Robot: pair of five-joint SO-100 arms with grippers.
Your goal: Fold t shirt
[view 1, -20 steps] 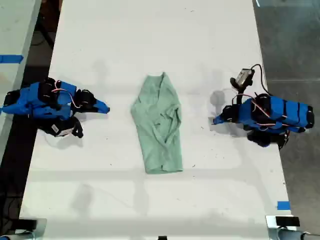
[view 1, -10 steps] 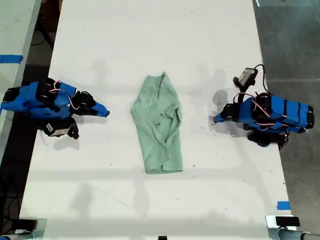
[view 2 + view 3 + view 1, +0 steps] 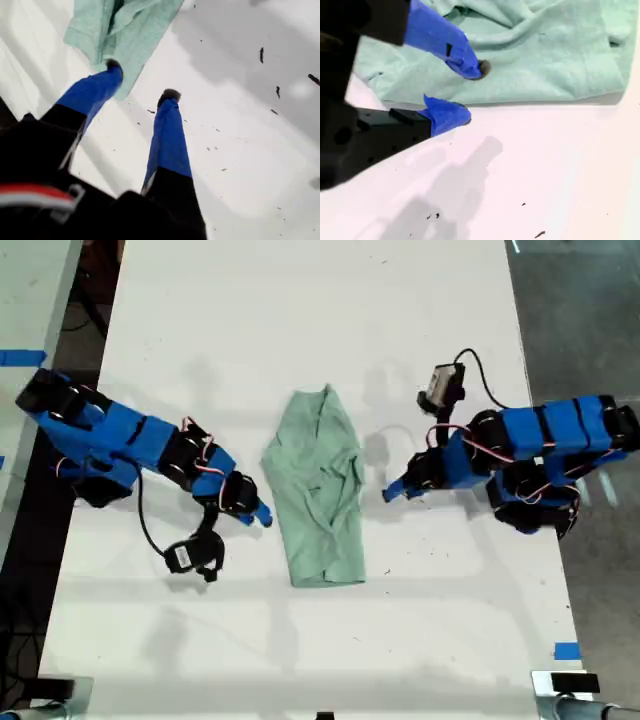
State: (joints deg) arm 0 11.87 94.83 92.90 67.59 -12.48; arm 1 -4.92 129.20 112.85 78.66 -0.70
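Overhead, a long white surface with a small pale mint-green t shirt lying at its middle, wrinkled, already narrowed into a lengthwise strip with loose folds bunched along the side toward the exterior view's right. Two blue arms reach in from opposite sides. My second pincer comes from the exterior view's left and sits at the shirt's long edge, low toward the hem end. In its own wrist view my second pincer is parted to a moderate gap and empty, one fingertip over the t shirt and the other just off the cloth edge above bare surface. My first pincer comes from the exterior view's right and stops near the shirt, not touching it. Its wrist view shows my first pincer partly open and empty, with a corner of the t shirt ahead of the tips. The step appears to be taking hold of both sides for the next fold. To do it well, each pincer likely needs one tip slid under the edge and one on top, catching all layers. Both should grip at matching points along the length, so the cloth lifts evenly rather than twisting or dragging.
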